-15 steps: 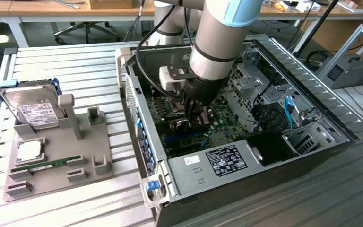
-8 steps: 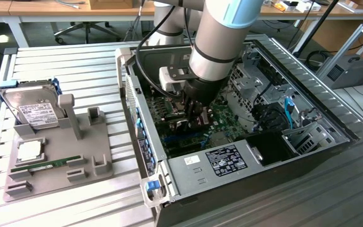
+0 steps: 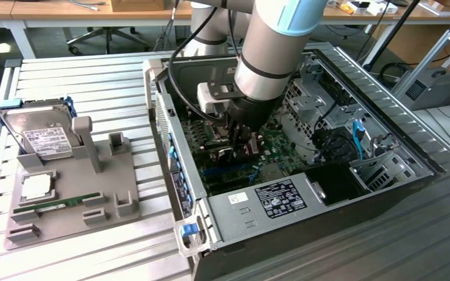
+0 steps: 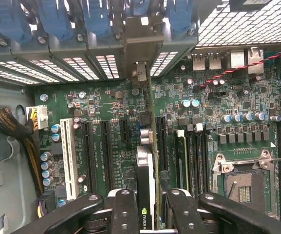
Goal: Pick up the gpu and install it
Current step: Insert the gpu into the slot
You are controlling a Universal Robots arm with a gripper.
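Wrist view: the pincer (image 4: 149,207) pinches the gpu (image 4: 145,165) edge-on over the motherboard (image 4: 106,102).

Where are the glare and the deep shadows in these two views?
Exterior view: soft even light on the slatted table; highlight streaks on the arm and its silver shell; the computer case interior under the gripper sits in shadow. Wrist view: perforated case wall washes out bright; motherboard evenly lit; the black fingers around the gpu read dark.
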